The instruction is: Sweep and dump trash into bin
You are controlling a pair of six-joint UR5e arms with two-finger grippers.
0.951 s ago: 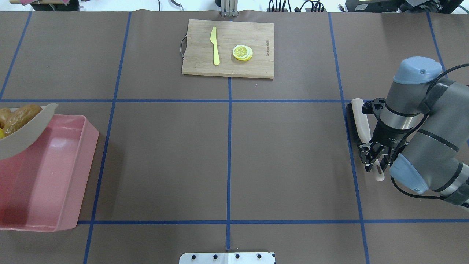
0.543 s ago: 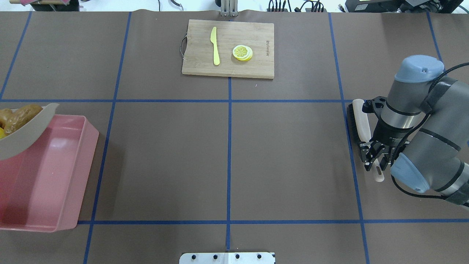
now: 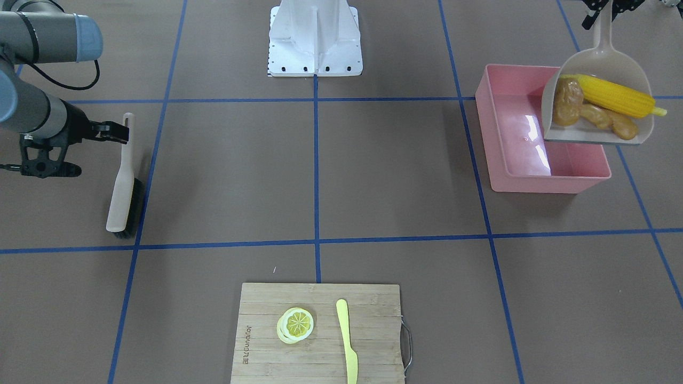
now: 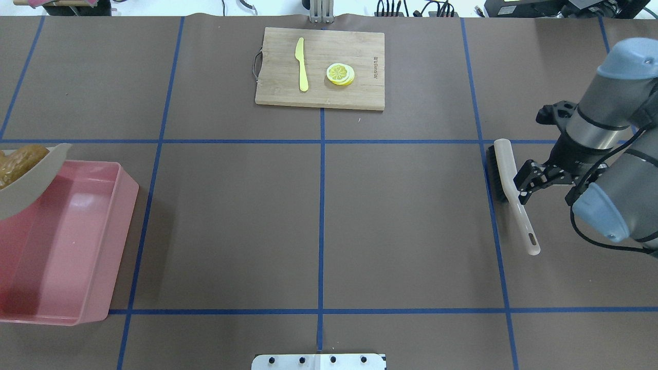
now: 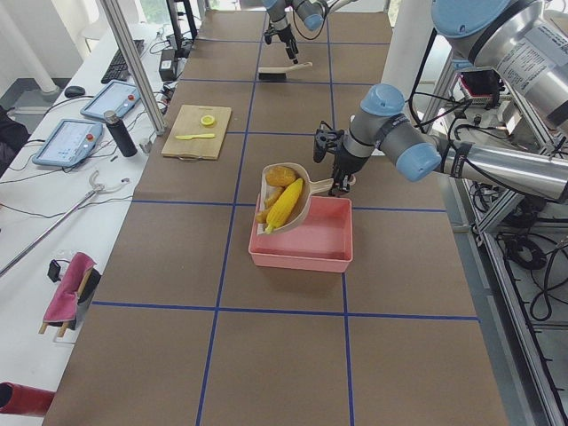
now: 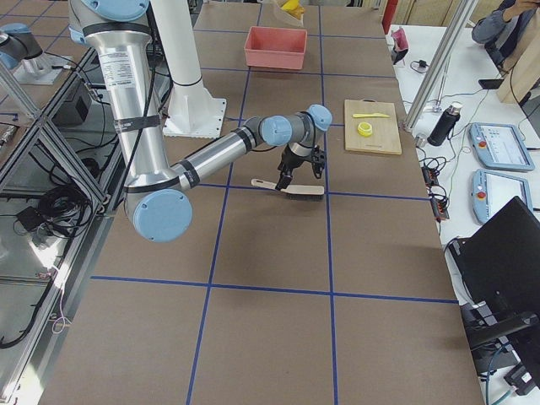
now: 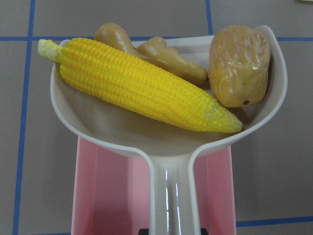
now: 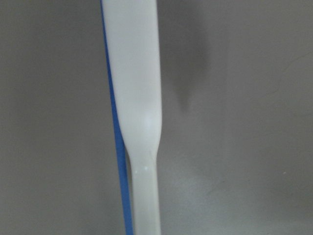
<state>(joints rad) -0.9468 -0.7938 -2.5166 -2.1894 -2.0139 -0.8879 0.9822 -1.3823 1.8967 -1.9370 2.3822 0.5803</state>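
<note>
The table point(image 4: 411, 231), covered in brown paper with blue tape lines, runs off every edge of the overhead view but the top. The right arm point(image 4: 617, 154) is cut off at that view's right border. Its gripper point(image 4: 525, 191) sits over the neck of the brush, fingers spread and apart from the handle; in the front view much of it is hidden behind the wrist.

The pink bin point(image 3: 539, 138) stands on the robot's left side, its inside glossy and holding nothing visible; in the overhead view its left part is cropped. The wooden cutting board point(image 4: 320, 68) lies at the far middle, carrying a pale yellow knife point(image 4: 301, 64) and a lemon slice point(image 4: 340, 73); in the front view its lower edge is cut off.

The beige dustpan point(image 3: 597, 133) hangs tilted above the bin's outer side. Its handle runs up to the left gripper point(image 3: 605, 6), mostly out of frame there and only a dark sliver in the wrist view; it appears clamped on the handle, since nothing else supports the pan.

The brush point(image 4: 506, 180) lies flat along a tape line, bristles partly hidden beneath its pale back.

In the dustpan lie the corn point(image 7: 137, 85), the potato point(image 7: 239, 63) and the ginger point(image 7: 161, 56), the last half hidden behind the corn.
</note>
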